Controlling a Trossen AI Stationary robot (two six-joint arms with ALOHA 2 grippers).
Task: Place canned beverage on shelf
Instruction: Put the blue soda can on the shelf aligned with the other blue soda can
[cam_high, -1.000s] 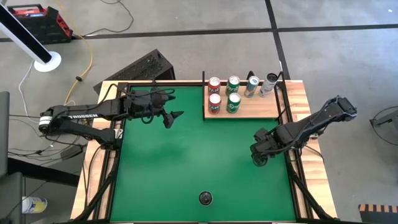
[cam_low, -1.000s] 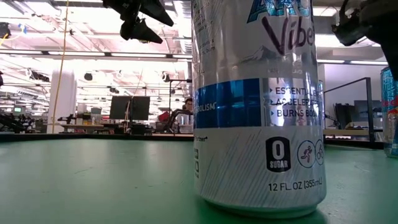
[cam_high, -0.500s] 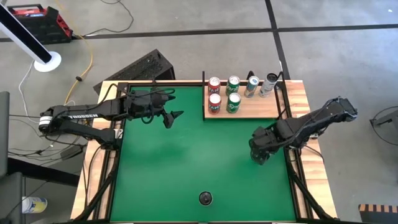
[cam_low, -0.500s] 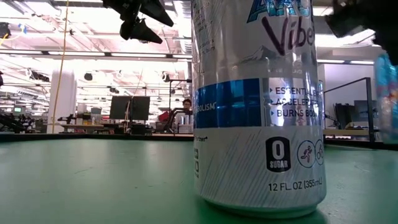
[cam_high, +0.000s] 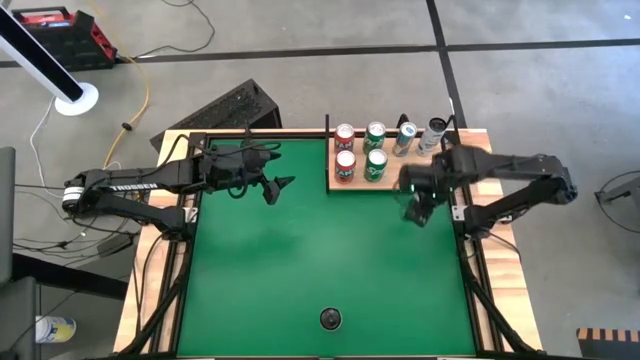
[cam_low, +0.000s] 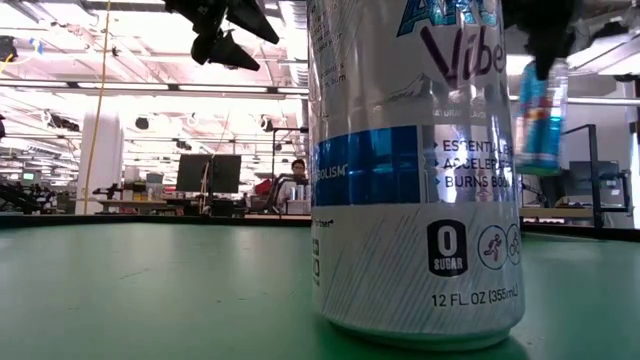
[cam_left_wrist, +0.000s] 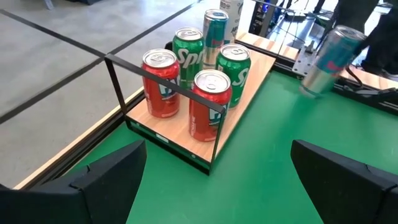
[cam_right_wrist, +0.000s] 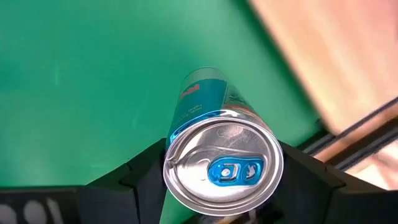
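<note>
The right gripper (cam_high: 418, 196) hangs above the green felt near the front edge of the flat pale-wood shelf (cam_high: 410, 176), its fingers closed around a slim blue and silver can (cam_right_wrist: 214, 143), lifted off the table. The left gripper (cam_high: 277, 186) waits with fingers wide apart. On the shelf stand two red cans (cam_left_wrist: 161, 83), two green cans (cam_left_wrist: 188, 50) and two slim cans (cam_high: 405, 137). One tall silver can (cam_low: 415, 165) stands on the felt.

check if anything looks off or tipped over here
Nothing is spilled or toppled. The blue can hangs tilted in the right gripper, clear of the felt, beside the shelf. A silver can stands alone by the near edge.
</note>
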